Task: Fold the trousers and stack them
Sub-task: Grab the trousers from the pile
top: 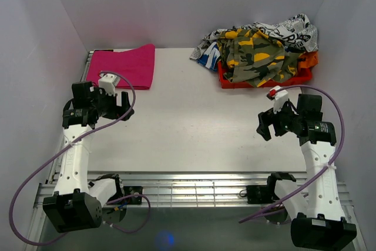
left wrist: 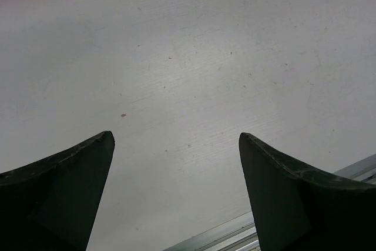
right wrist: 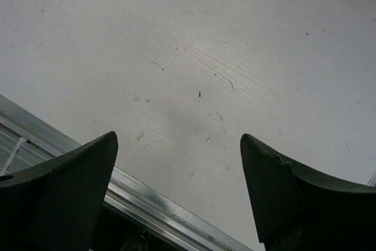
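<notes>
The camouflage trousers point(top: 255, 54) lie crumpled on top of a pile in a red tray point(top: 235, 82) at the back right of the table. My left gripper point(top: 124, 105) is open and empty, hovering over the table at the left; its wrist view shows only bare table between the fingers point(left wrist: 70, 186). My right gripper point(top: 265, 126) is open and empty, over the table at the right, in front of the tray; its fingers point(right wrist: 282, 186) frame bare table and the metal front rail.
A folded magenta garment point(top: 126, 66) lies at the back left. A black-and-white newsprint garment point(top: 292, 30) and a blue-and-white garment point(top: 207, 57) lie in the pile with the trousers. White walls enclose the table. Metal rails point(top: 194, 192) run along the front edge.
</notes>
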Tool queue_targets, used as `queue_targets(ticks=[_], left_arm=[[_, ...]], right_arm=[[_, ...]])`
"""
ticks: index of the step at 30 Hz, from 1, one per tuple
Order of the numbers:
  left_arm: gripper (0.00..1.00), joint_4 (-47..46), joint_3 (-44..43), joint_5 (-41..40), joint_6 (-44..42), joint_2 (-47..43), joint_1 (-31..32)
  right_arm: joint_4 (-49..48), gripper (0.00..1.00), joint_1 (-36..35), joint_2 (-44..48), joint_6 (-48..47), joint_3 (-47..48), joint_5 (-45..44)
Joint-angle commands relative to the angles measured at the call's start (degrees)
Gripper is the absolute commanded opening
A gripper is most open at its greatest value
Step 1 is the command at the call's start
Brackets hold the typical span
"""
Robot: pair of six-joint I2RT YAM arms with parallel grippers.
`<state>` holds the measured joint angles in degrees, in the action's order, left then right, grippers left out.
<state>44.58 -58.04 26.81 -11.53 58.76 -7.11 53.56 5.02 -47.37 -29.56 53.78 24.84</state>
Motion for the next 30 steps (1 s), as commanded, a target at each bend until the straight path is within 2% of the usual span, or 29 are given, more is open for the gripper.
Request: queue_targets(ticks=[1,6,14,21,30], left_arm=[[0.98,-0.5,-3.1,3.1,0.5,-0.3,0.2],[0.98,-0.5,-7.3,6.8,3.6,1.4,0.2],[0.98,-1.3,-10.0,8.0,6.0,5.1,0.1],[0.98,-3.5,-9.1,8.7,8.0,5.9,0.1],[0.98,-4.1,-8.5,7.5,8.3,6.6,0.1]], right_arm=[[-6.0,0.9,0.0,-4.7,4.4,6.7,-2.3],[-6.9,0.9,0.0,-18.1,8.6,21.0,-2.5],[-6.4,0.9,2.8,-46.4,19.5,57.9,-5.0],[-11.8,0.9,5.3,-59.3,25.6,67.9,-5.9],[-14.8,0.9,5.9,-72.1,26.6,68.5,-3.3]])
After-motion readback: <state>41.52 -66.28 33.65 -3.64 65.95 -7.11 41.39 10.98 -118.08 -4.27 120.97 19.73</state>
